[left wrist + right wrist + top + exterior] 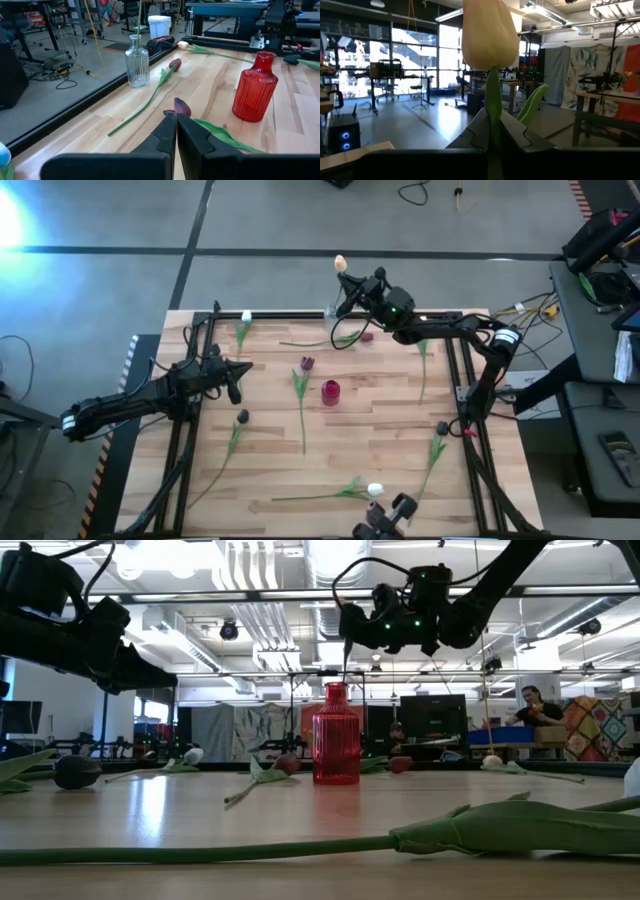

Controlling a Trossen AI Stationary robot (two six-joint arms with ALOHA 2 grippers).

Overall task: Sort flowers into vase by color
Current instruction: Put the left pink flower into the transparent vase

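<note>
My right gripper (350,284) is over the table's far edge, shut on a cream tulip (341,263) that stands upright with its head (489,32) above the fingers. Its thin stem (139,17) hangs down to the mouth of a clear glass vase (137,62). A red vase (330,391) stands mid-table. My left gripper (238,370) is shut and empty, raised left of the red vase (255,87), with a dark purple tulip (182,106) lying just beyond its fingers (176,132). Other tulips lie flat on the table. My right gripper pinches the cream tulip's stem (493,117) a little below the head, between its two fingers. The fingers come level from the table's right and lie across the stem. The flower is lifted clear and upright, and its stem hangs below toward the clear vase.
Tulips lie scattered: white (246,317), maroon (366,336), purple (307,363), dark (242,416), white (375,490), and green-stemmed ones near the right side (436,445). A long stem (300,845) crosses the near edge. A black frame rail (290,315) runs along the far edge.
</note>
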